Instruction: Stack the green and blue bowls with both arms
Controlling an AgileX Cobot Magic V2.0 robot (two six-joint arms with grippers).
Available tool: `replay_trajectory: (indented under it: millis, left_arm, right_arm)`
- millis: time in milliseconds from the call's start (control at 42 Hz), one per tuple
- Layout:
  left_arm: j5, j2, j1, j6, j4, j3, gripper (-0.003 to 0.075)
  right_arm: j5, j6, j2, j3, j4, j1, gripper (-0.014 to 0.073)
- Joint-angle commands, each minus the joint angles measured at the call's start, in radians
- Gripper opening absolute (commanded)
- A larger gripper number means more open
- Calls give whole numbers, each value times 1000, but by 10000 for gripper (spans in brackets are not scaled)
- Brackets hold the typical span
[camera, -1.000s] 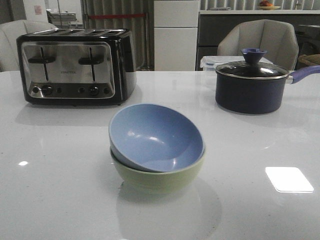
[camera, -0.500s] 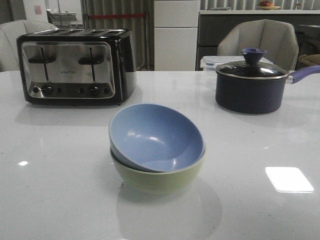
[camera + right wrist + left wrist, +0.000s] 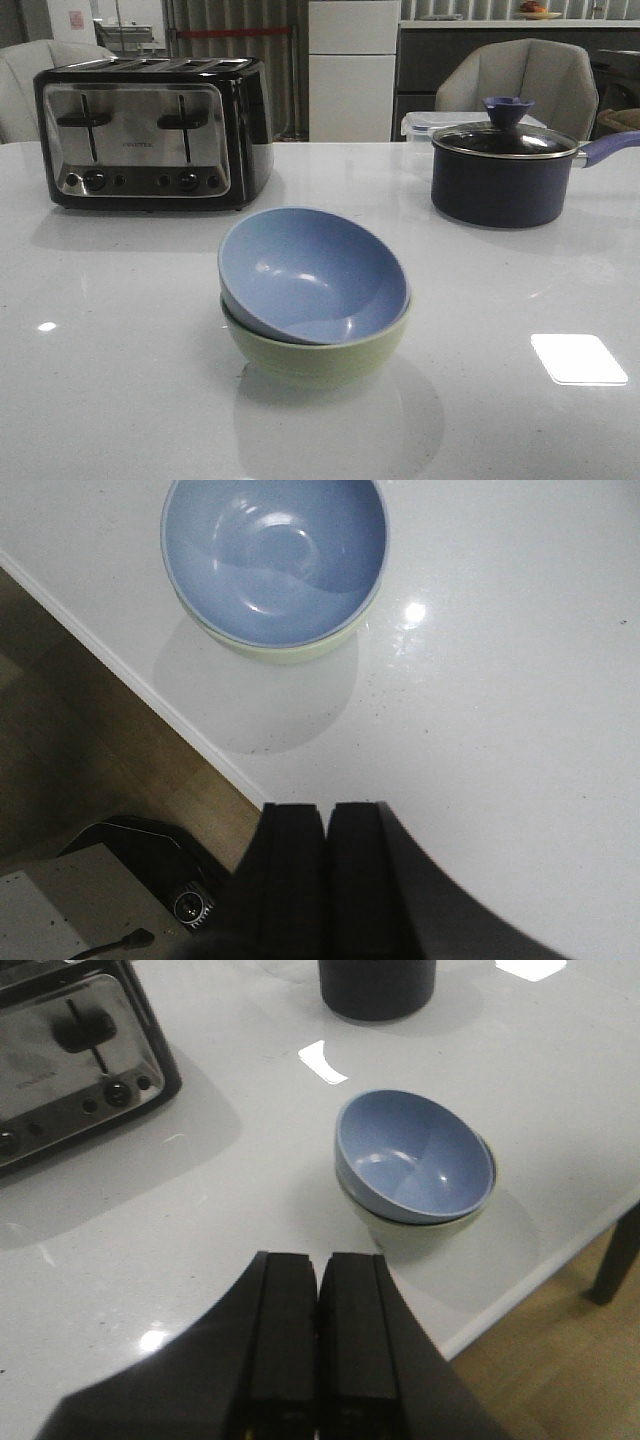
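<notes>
A glossy white counter (image 3: 120, 380) is seen under indoor light, with padded chairs (image 3: 520, 75) and pale cabinets (image 3: 352, 70) behind it. In the front view, the blue bowl (image 3: 310, 272) is found nested inside the green bowl (image 3: 315, 355) at the centre of the counter; the blue bowl is tilted, its rim raised toward 11 o'clock and seated low toward 5 o'clock. A black and chrome toaster (image 3: 150, 132) is placed at 10 o'clock from the bowls, well apart from them. A dark saucepan (image 3: 500, 175) with a glass lid (image 3: 505, 135) is placed at 2 o'clock, its handle directed to 3 o'clock, and a clear plastic box (image 3: 420, 125) is noted just behind it.

No arm is seen in the front view. In the left wrist view, the left tool (image 3: 318, 1345) is shown with its fingers pressed together, nothing between them, apart from the bowls. In the right wrist view, the right tool (image 3: 325, 880) is likewise pressed together with nothing held, clear of the stacked bowls, near the counter edge above a wooden floor (image 3: 90, 770).
</notes>
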Motion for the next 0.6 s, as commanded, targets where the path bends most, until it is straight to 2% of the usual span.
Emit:
replay_trajectory:
  millis: [0, 143, 262, 429, 476, 571]
  left_arm:
    - [-139, -44, 68, 0, 3, 18, 93]
    - [-347, -177, 254, 0, 6, 183, 93]
    - [-441, -299, 382, 0, -35, 308, 93]
    - [-499, -400, 464, -3, -74, 414, 93]
    - [-518, -426, 471, -41, -63, 448, 93]
    - [-541, -467, 471, -190, 66, 495, 93]
  right_arm:
    - [-56, 1, -11, -28, 6, -4, 55]
    - [-56, 1, -11, -28, 6, -4, 55]
    - [-56, 1, -11, -28, 6, -4, 55]
    - [-56, 1, -11, -28, 6, -4, 55]
    - [-56, 1, -11, -28, 6, -4, 55]
    - [-55, 1, -11, -28, 6, -4, 55]
